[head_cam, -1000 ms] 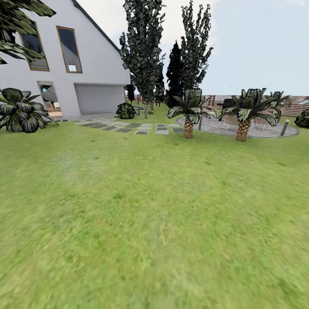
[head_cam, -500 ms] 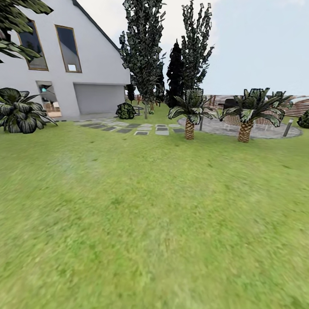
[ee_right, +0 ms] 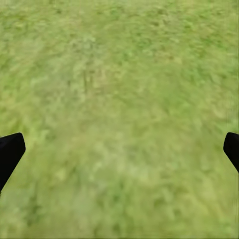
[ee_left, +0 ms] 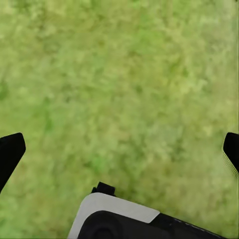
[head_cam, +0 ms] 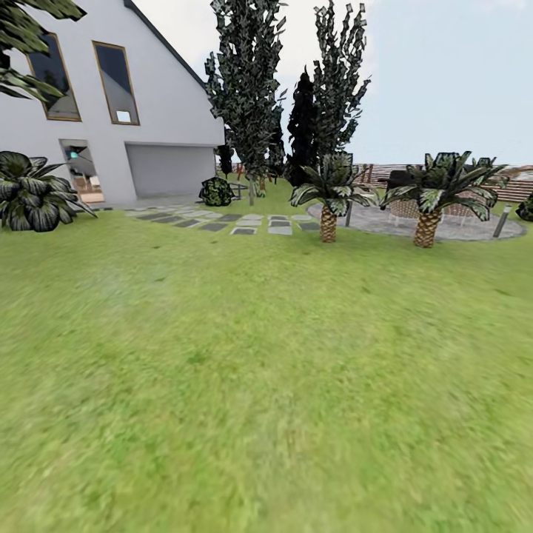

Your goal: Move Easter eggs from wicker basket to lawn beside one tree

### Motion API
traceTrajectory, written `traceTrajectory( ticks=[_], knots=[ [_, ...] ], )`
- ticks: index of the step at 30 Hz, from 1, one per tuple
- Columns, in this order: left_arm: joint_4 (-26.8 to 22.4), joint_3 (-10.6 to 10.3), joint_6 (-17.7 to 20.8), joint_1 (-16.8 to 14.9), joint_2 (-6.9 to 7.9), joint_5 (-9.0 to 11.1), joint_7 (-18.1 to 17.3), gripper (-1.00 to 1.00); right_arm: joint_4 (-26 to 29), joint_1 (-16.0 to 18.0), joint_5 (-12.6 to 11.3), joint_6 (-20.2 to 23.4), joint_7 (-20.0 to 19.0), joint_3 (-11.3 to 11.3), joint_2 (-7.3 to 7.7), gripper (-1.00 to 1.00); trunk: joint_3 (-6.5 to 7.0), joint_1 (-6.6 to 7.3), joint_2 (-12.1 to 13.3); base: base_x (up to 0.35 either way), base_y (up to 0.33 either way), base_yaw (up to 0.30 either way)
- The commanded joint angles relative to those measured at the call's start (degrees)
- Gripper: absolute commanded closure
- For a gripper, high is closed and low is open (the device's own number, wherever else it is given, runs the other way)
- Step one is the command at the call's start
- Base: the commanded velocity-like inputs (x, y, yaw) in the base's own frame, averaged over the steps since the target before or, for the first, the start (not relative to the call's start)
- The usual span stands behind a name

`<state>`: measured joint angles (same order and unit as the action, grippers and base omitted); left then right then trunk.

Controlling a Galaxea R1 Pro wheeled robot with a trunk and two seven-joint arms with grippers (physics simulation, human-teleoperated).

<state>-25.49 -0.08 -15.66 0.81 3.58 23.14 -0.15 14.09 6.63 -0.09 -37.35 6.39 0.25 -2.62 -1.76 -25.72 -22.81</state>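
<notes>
The lawn (head_cam: 266, 370) spreads wide in front of me in the head view. The three Easter eggs and the wicker basket are out of view. Far off stand two tall trees with dark green jagged crowns, one (head_cam: 248, 81) near the house and another (head_cam: 337, 81) to its right. My left gripper (ee_left: 119, 149) hangs open over bare grass, its black fingertips (ee_left: 10, 154) at the picture's edges. Over grass too, my right gripper (ee_right: 119, 149) is open with nothing between its fingers (ee_right: 10, 152).
A white house (head_cam: 111, 111) stands at the back left, with stepping stones (head_cam: 222, 220) before it. Two small palms (head_cam: 328, 194) (head_cam: 429, 200) border a grey paved circle (head_cam: 444, 226). A dark thin tree (head_cam: 302, 126) and a leafy bush (head_cam: 33, 192) also stand there.
The whole head view has widened slightly: the camera has moved a little forward over the grass. Nothing in the garden itself has moved.
</notes>
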Motion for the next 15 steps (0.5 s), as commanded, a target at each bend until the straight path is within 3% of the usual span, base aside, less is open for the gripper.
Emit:
traceTrajectory(
  ticks=[1,6,15],
  knots=[
    [-0.1,0.0,-0.1,0.0,0.01,0.3,0.0,-1.00,0.0,0.0,0.0,-0.2,0.2,0.1,-0.01,-1.00,-0.12,-0.07,-0.1,0.332,0.000,0.000],
    [-0.1,0.0,-0.1,0.0,-0.05,0.3,0.0,-1.00,0.2,0.0,0.0,-0.3,0.2,0.1,-0.17,-1.00,-0.12,-0.07,-0.1,0.332,-0.022,0.040],
    [0.0,0.0,-0.1,0.0,-0.10,0.3,0.1,-1.00,0.2,0.0,0.0,-0.3,0.2,0.1,-0.10,-1.00,-0.16,-0.07,-0.1,0.332,-0.101,0.244]
  ],
)
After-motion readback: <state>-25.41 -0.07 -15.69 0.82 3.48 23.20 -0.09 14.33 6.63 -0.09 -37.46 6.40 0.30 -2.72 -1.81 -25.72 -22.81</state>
